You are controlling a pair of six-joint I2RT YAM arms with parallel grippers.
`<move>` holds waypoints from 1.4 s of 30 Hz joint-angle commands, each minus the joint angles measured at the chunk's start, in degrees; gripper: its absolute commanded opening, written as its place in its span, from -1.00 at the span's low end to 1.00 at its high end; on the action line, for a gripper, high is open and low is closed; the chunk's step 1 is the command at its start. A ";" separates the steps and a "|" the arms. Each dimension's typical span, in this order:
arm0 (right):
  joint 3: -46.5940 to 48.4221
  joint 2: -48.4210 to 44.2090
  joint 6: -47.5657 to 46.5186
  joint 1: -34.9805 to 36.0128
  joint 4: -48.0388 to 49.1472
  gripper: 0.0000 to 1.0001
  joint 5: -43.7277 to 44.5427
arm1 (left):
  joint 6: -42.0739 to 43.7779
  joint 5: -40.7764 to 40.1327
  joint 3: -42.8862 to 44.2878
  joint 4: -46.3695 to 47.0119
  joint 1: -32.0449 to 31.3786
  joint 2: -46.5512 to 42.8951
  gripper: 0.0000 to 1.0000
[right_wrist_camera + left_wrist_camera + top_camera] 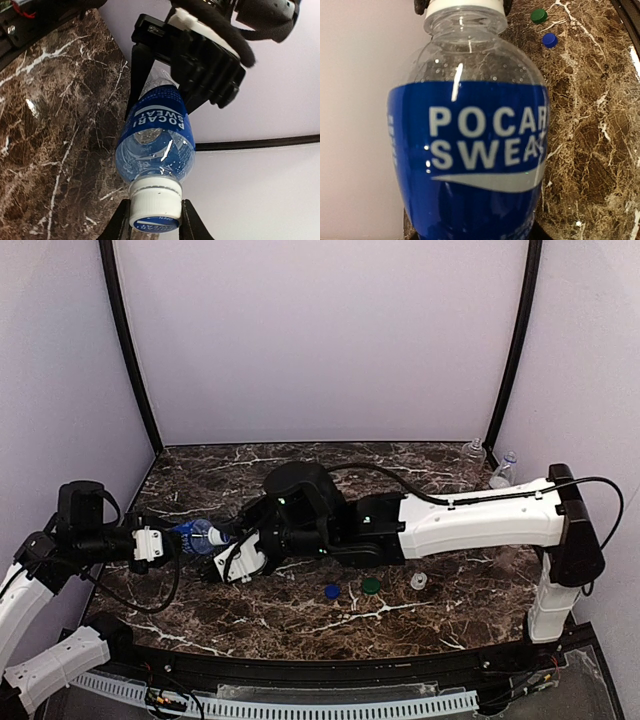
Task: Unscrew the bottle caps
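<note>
A clear bottle with a blue Pocari Sweat label (200, 536) hangs sideways over the table's left part, between the two arms. My left gripper (168, 543) is shut on its base end; in the right wrist view its black fingers (200, 65) clamp the bottle (157, 135). In the left wrist view the bottle (470, 150) hides those fingers. My right gripper (155, 222) is shut on the white cap (155, 205), one finger on each side. The right gripper (220, 539) meets the bottle's neck. Two small clear bottles (474, 451) (505, 468) stand at the back right corner.
Three loose caps lie on the marble table (300, 625) near the front middle: a blue cap (331, 591), a green cap (371, 586) and a pale cap (419, 581). The green cap (538, 15) and the blue cap (549, 40) also show in the left wrist view. Plain walls enclose the table.
</note>
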 commanded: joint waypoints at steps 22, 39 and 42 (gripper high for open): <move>0.11 -5.33 27.31 0.05 1.38 0.97 2.69 | -6.34 -14.90 -4.75 19.43 -0.59 -1.31 -0.28; 18.22 9.30 112.25 -16.41 1.74 0.65 -31.98 | 18.61 -26.35 -12.16 46.58 -0.99 -2.04 -0.25; 20.44 12.35 114.73 -16.44 5.18 0.67 -34.02 | 19.75 -26.10 -11.75 47.39 -1.03 -1.85 -0.24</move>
